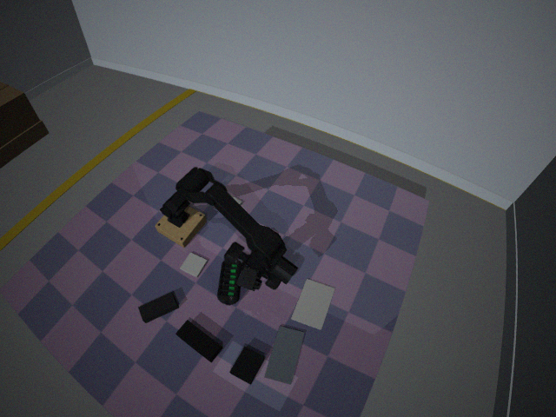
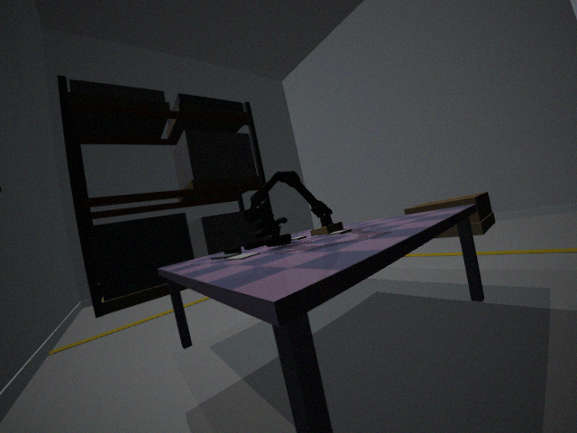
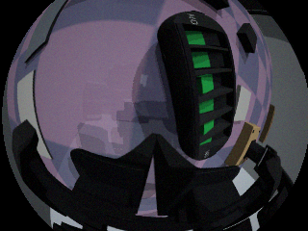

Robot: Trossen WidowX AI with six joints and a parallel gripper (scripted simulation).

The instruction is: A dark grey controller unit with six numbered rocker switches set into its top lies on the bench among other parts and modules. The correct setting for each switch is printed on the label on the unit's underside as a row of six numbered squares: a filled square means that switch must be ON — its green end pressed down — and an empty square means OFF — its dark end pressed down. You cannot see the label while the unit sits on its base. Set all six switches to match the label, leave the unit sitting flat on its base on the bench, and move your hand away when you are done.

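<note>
The dark grey controller unit [image 1: 228, 298] [image 3: 180, 96] lies on the checkered bench with its switch side up and looks flat on its base. Its six rocker switches form a row, each showing green on its left half in the wrist view; the green nearest the gripper shows smallest. I cannot tell surely which ends are pressed down. The label underneath is hidden. My gripper [image 3: 155, 137] is shut and empty, with its fingertips left of the unit's near end in the wrist view, apart from it in the picture. In the top view the arm hides the fingertips.
A cream panel [image 1: 313, 303] [image 3: 27, 103] and a grey panel [image 1: 285, 354] lie beyond the gripper's side. Dark blocks [image 1: 158, 306] [image 1: 200, 340] [image 1: 248, 364] lie around the unit. A small white plate [image 1: 193, 264] lies between the unit and the arm's wooden base [image 1: 182, 235] [image 3: 241, 146].
</note>
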